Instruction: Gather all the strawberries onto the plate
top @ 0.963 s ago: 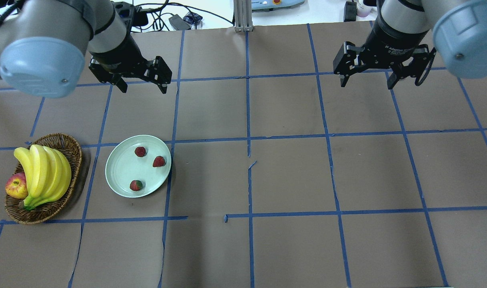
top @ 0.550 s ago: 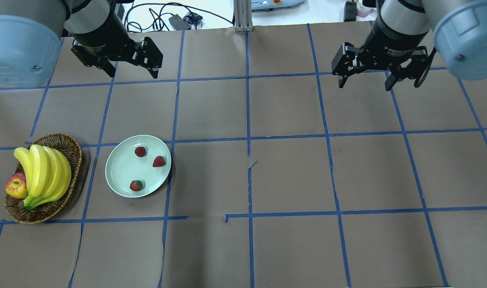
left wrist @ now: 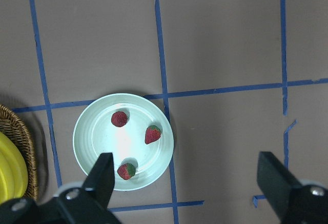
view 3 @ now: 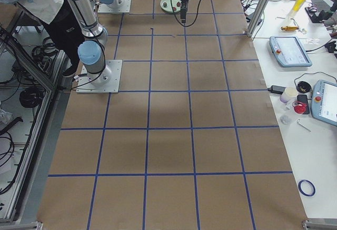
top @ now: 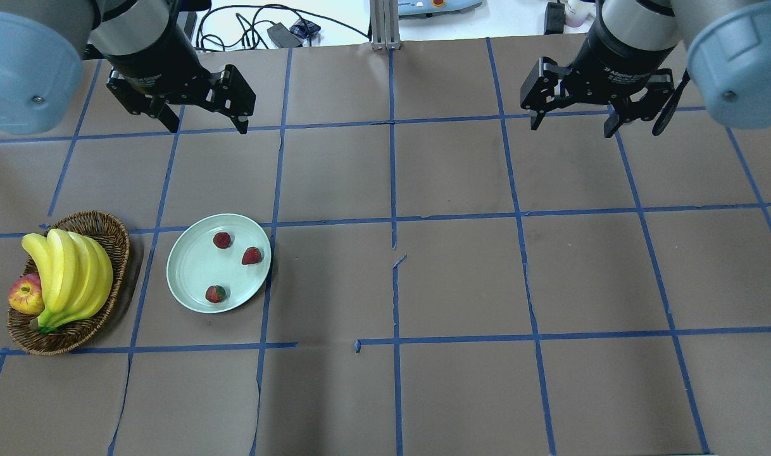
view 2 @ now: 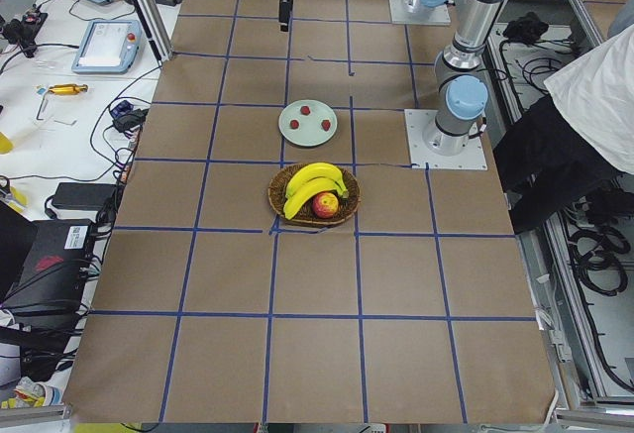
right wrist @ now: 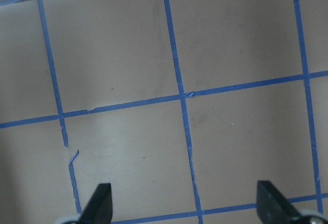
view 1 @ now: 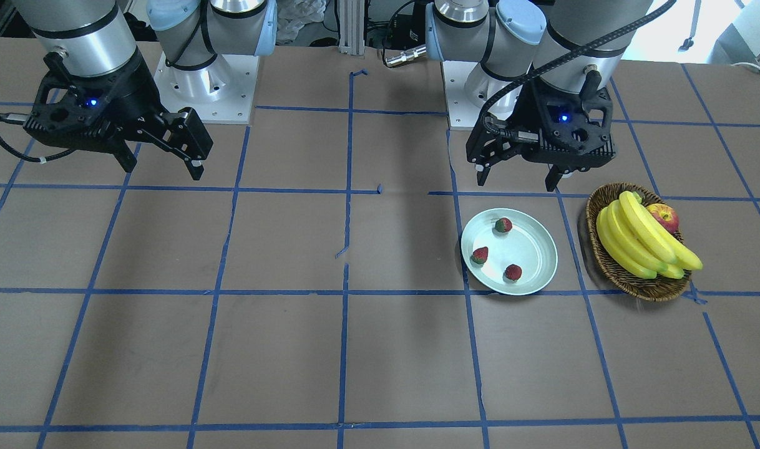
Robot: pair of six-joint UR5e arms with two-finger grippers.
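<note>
With all three strawberries [top: 221, 240] lying in the plate [top: 183, 278] toward the bench's left edge, and left gripper [top: 206, 126] and right gripper [top: 571, 128] both spread open and empty, only a careless low arm sweep could probably spill them.

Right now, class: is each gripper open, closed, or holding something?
Left gripper: open, holding nothing.
Right gripper: open, holding nothing.
</note>
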